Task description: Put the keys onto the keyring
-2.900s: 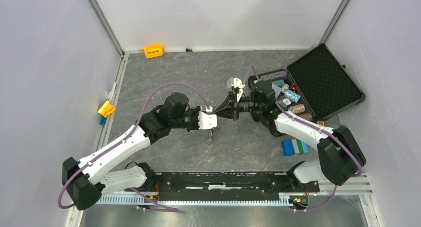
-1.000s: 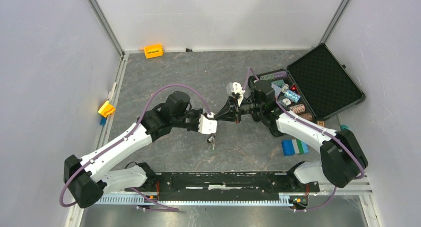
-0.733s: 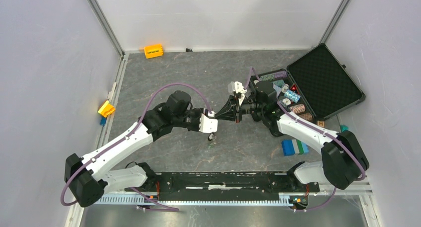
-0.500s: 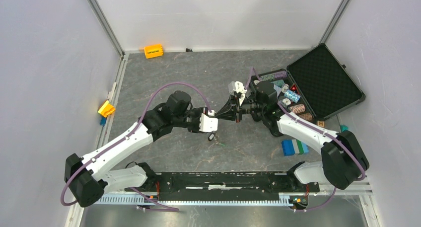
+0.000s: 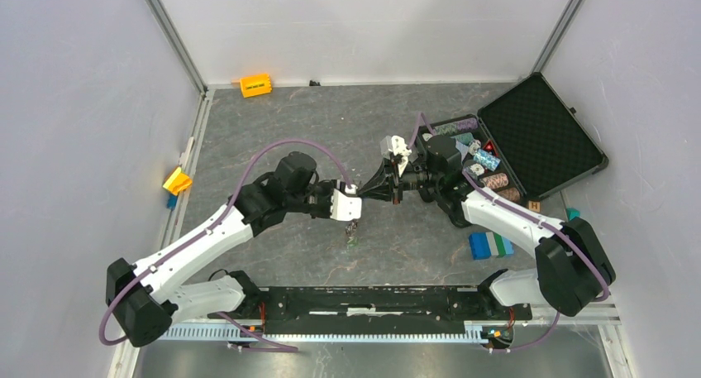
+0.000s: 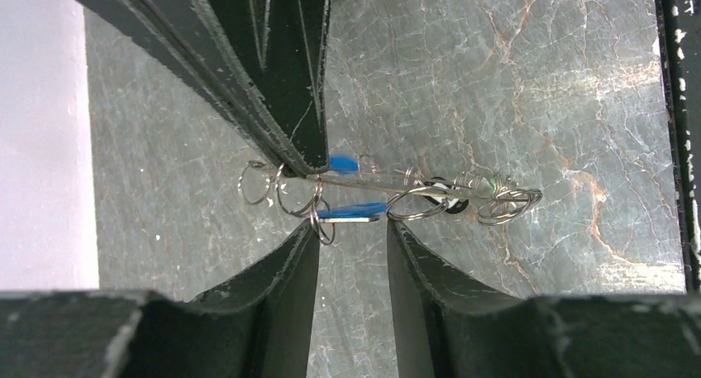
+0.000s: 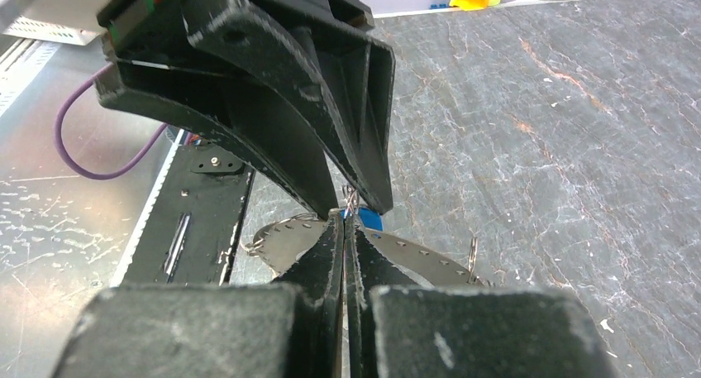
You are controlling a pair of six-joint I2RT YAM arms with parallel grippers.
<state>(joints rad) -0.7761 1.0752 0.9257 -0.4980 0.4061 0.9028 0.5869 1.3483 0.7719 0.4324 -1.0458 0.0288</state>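
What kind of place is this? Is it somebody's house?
Probably a robot lab's test booth, not a house. The left arm and right arm are bolted to a rail at the edge of the table, plain white walls close it in, and an open black case holds poker chips.

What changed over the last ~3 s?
Very little. Both wrists drifted slightly toward the near edge, and the dangling keys swung a bit, then settled. Nothing was taken: the right gripper stays shut on the keyring, and the left gripper has opened partway and is closing again, with the blue-tagged key loose between its fingers. The case is unmoved.
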